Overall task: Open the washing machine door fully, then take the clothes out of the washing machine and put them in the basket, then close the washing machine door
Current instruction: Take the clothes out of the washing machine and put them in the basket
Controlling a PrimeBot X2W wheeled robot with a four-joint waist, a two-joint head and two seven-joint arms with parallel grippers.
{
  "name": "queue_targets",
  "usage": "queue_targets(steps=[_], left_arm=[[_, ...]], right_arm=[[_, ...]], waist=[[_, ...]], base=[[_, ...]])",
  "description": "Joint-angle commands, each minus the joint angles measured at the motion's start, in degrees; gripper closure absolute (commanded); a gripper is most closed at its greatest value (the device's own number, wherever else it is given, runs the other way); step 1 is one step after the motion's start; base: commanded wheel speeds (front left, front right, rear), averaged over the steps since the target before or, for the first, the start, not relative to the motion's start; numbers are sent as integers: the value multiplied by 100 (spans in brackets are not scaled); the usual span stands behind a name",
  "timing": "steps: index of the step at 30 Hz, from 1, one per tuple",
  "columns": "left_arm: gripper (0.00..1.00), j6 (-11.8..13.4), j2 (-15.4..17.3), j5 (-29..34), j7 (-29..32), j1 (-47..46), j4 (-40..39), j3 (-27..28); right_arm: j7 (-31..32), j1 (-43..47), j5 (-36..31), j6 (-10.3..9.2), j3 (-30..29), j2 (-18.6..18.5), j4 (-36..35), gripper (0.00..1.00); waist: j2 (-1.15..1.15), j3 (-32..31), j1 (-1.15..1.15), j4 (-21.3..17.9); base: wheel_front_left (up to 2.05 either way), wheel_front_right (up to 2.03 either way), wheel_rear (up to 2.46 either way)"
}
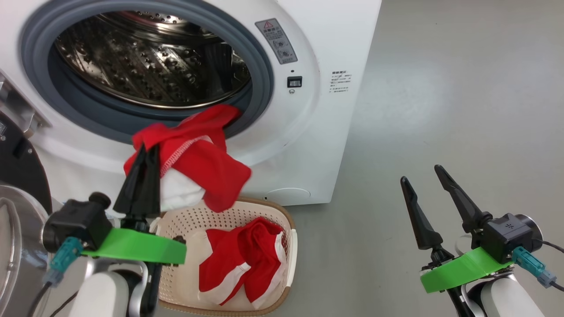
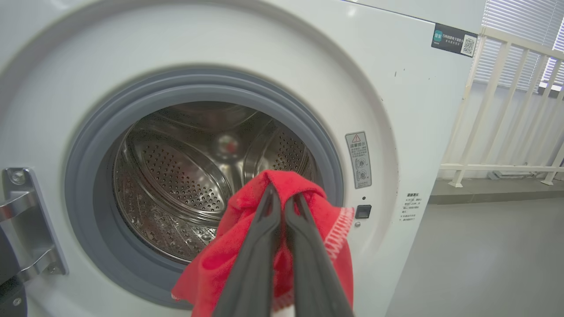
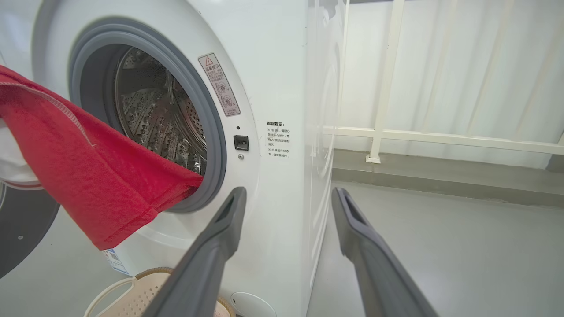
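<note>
Head view: my left gripper [image 1: 148,149] is clamped on a red-and-white garment [image 1: 207,167] at mid-left of frame, fingers pressed together w/ fabric bunched round the tips. The garment's top end lies over the grey rubber ring [image 1: 260,79] at the lower right of the drum mouth. The rest hangs in front of the washing machine [image 1: 326,132], directly above the basket [image 1: 198,220]. A second garment [image 1: 246,259], red w/ white panels, lies crumpled inside the basket at bottom centre. The basket sits on the grey floor [image 1: 440,110], close to the machine's front. The washing machine door [image 1: 17,167] stands open at the far left edge, black rim and glass partly in frame. My right gripper [image 1: 421,174] is at lower right, fingers wide apart, holding nothing, well clear of the machine.

Left wrist view: both fingers meet on the red cloth, in front of the perforated steel drum [image 2: 176,176], which looks bare.

Right wrist view: my spread fingers point at the machine's front right corner; the red garment drapes from upper left to the ring, and the basket rim shows at bottom left.
</note>
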Motion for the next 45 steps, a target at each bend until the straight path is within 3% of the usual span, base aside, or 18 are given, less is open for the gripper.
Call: queue_targets(steps=[1,8,34,45], left_arm=[[100,50,56,-38,37,37,-223,157],[100,43,-12,-262,108,150,186,-8],[100,-98,-108,-960,-453,-1858,5136,-590],[100,-177,-109,-1520,-199,-2480,6390,-950]], right_arm=[[-36,-12,-33,20,86,-17,-153,0],[-36,-54,-43,20,112,-49,-211,0],[-36,-613,53,20,349,-103,-240,0],[-36,-868,96,20,423,-61,-202,0]], waist=[[0,11,0,10],[0,204,0,26],[0,1319,0,-155],[0,1708,0,-308]], base=[[0,0,0],[0,0,0],[0,0,0],[0,0,0]])
